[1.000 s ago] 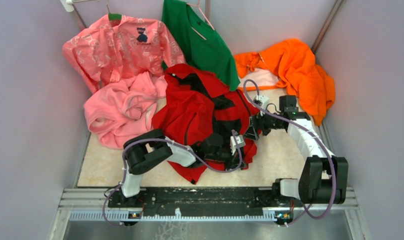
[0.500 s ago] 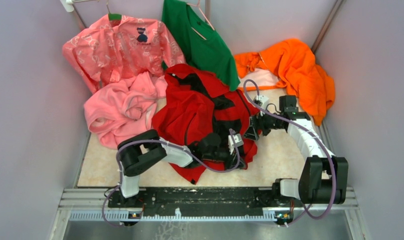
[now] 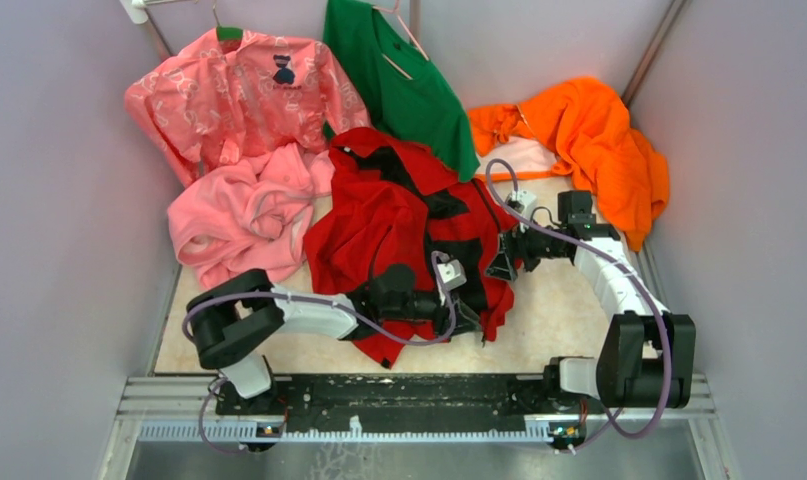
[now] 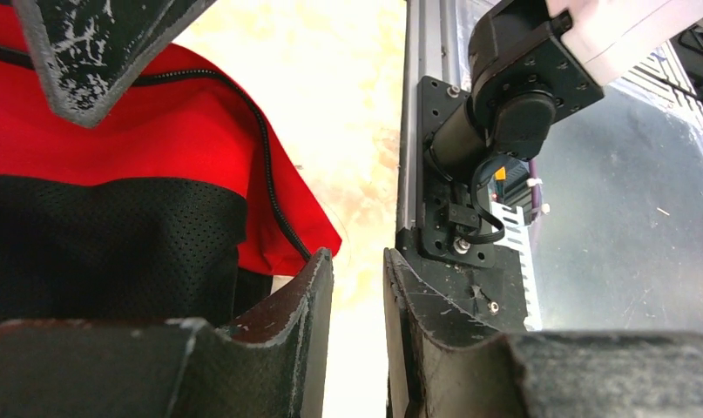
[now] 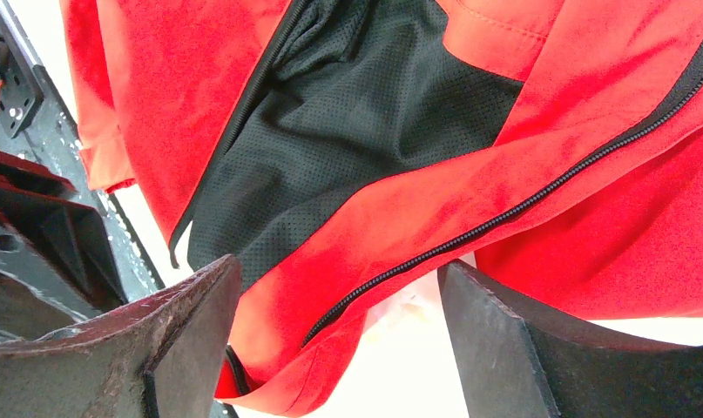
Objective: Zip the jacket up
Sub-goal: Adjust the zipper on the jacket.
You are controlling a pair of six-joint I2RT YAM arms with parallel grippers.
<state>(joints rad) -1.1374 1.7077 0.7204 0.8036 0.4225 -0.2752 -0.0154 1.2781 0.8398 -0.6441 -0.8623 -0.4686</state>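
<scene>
At the centre of the overhead frame, the bright red thin jacket [image 3: 379, 225] with its dark mesh lining lay crumpled and unzipped on the pale speckled table [image 3: 564, 310]. Its long axis ran from the collar at upper centre down to the hem at lower centre. Both claws sat at its lower right. The left gripper [image 3: 467, 322] hovered at the hem corner, nearer the foot of the zip. In its wrist view its fingers [image 4: 308, 313] stood a little apart with only bare table between them — clamped on nothing — and the dark coil zipper edge [image 4: 273, 196] curved down from the upper left to end just beside the left-hand finger. The right gripper [image 3: 501, 265] sat a little higher, at the jacket's right front edge, jaws spread wide and empty. The other zipper track [image 5: 522, 205] crossed diagonally beyond them from lower left to upper right. By this layout, the next grasp seemed to turn on the left claw shifting toward the left of its view to take the zipper's bottom end between its fingers.
</scene>
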